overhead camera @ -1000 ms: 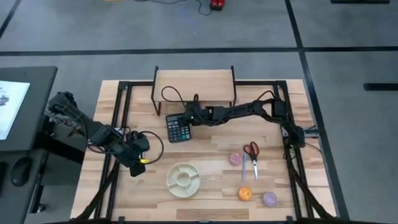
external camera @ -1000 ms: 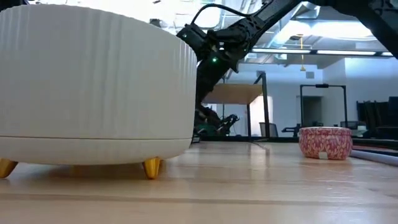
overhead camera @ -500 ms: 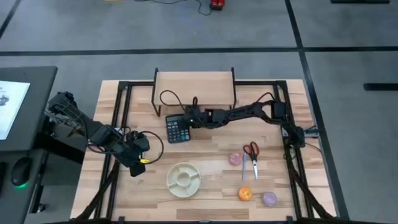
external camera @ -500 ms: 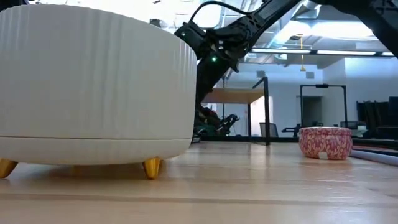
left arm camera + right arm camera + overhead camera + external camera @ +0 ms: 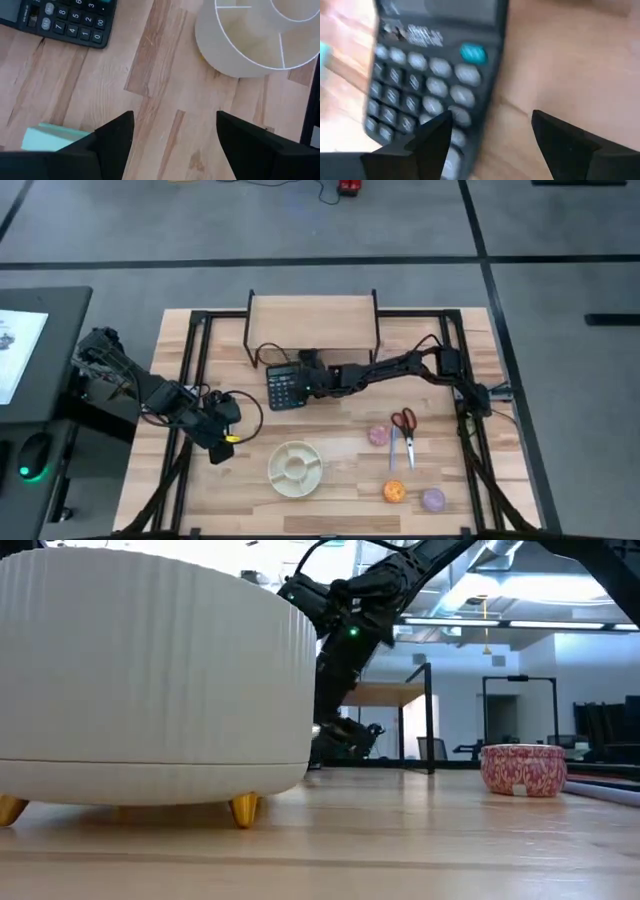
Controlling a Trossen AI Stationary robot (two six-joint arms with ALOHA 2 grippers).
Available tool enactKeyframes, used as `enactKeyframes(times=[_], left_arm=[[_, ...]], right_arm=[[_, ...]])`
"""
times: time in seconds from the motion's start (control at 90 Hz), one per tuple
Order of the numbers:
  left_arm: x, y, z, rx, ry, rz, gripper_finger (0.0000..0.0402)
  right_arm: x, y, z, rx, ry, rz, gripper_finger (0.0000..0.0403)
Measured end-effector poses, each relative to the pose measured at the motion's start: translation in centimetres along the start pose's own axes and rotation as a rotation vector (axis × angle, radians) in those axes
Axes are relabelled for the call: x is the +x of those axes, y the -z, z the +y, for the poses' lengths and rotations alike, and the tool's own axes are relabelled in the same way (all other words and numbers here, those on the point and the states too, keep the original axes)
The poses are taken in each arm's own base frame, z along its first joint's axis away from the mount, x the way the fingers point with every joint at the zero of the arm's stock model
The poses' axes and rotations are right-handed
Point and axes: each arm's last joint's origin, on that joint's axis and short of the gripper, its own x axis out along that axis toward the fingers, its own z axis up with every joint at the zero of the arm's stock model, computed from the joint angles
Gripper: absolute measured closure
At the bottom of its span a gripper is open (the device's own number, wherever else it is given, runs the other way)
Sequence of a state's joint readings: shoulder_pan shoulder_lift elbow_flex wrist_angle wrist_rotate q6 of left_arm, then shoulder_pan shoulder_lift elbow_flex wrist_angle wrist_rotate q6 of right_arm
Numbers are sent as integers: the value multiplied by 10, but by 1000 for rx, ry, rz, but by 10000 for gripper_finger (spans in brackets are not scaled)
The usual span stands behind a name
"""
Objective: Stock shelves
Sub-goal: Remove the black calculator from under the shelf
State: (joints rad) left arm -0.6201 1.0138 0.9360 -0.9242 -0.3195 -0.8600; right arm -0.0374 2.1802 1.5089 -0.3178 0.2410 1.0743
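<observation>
**My right gripper low over the calculator**

My right gripper [image 5: 308,375] reaches across the middle of the table, just in front of the shelf [image 5: 313,315], and hangs over the right edge of the black calculator [image 5: 285,387]. In my right wrist view the fingers [image 5: 432,145] are spread apart, with the calculator's keys [image 5: 422,85] under one of them and bare wood under the other; I am gripping nothing, and I cannot tell whether a fingertip touches the keypad.

The shelf stands at the far edge of the table, its light-wood top bare, with the calculator lying flat on the table just before it.

My left gripper [image 5: 218,442] waits near the left side of the table, fingers [image 5: 112,142] parted and empty, above bare wood between the calculator and the divided white bowl [image 5: 294,467].

To the right of the bowl lie red-handled scissors [image 5: 404,425], a pink tin [image 5: 378,435], an orange round thing [image 5: 394,492] and a purple one [image 5: 432,500].
</observation>
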Motion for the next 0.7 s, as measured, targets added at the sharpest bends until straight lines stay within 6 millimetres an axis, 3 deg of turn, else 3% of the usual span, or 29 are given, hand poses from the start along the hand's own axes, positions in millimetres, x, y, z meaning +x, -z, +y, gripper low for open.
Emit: enactKeyframes(times=[0.222, 0.4, 0.5, 0.7], left_arm=[[0, 0, 0, 0, 3, 0, 144], [0, 0, 0, 0, 2, 1, 144], [0, 0, 0, 0, 2, 2, 144], [0, 0, 0, 3, 4, 6, 144]], right_arm=[[-11, 29, 9, 0, 21, 86, 138], [-34, 39, 19, 21, -1, 90, 138], [-39, 29, 18, 31, 13, 24, 138], [-24, 2, 2, 35, 41, 11, 138]])
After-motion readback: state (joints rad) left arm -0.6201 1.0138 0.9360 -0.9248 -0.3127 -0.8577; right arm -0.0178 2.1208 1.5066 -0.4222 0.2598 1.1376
